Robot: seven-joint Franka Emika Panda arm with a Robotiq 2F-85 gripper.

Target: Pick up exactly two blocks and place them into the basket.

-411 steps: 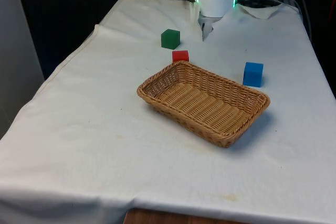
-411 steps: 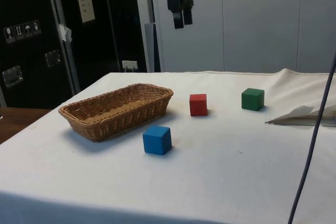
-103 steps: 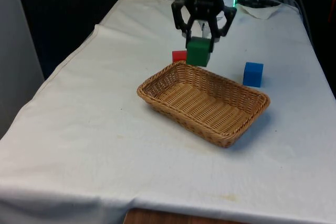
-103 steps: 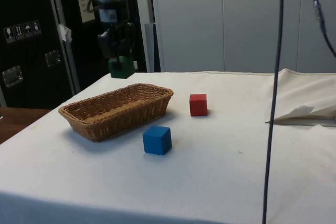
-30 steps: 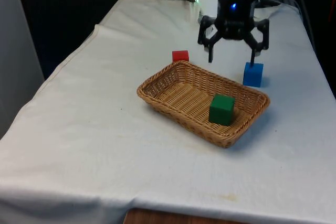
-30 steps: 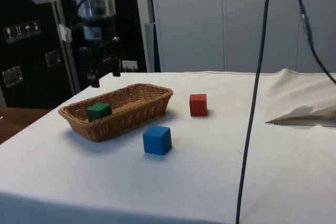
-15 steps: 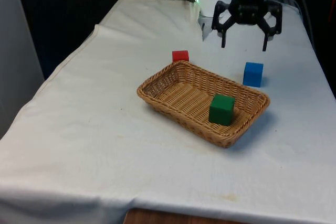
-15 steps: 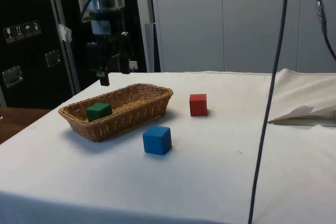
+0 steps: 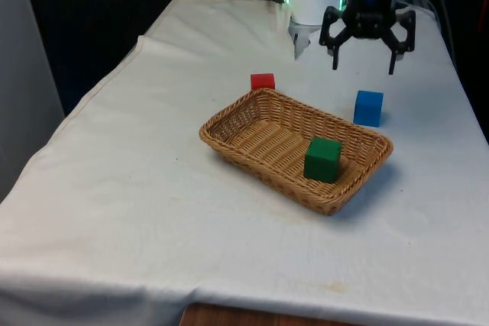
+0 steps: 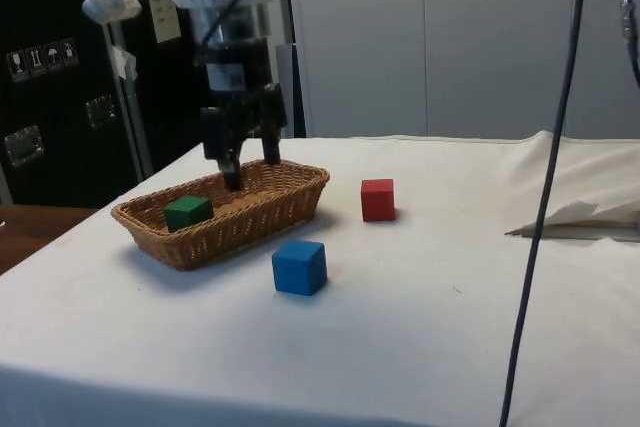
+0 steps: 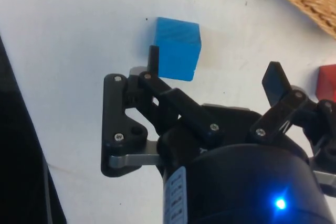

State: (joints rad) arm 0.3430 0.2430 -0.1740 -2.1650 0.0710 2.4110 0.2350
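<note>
**Gripper empty above the blue block; one block in the basket**

The gripper (image 9: 364,61) hangs in the air with its fingers spread wide and nothing between them. In the front view it sits above the table, behind the blue block (image 9: 368,108) and slightly toward the front view's left of it, clear of contact. In the wrist view the gripper (image 11: 215,72) looks down on the blue block (image 11: 178,48), which lies on the cloth just past one fingertip rather than centred between the two; whether that fingertip is level with the block or above it cannot be judged there. The side view shows the gripper (image 10: 246,174) raised off the cloth, in line with the far end of the basket (image 10: 290,199).

The basket (image 9: 237,114) stands on the white cloth (image 9: 137,188), set at an angle to the table's edges. The green block (image 9: 322,159) rests inside it, upright, toward the end nearest the front view's right; the side view confirms the green block (image 10: 187,212) below the rim.

The blue block (image 10: 299,267) rests flat on the cloth just outside the basket's long wall, not touching it. The red block (image 9: 262,81) sits on the cloth close to the basket's far corner; in the side view the red block (image 10: 377,199) stands apart from the basket. A corner of the red block (image 11: 326,83) shows at the wrist picture's margin.
</note>
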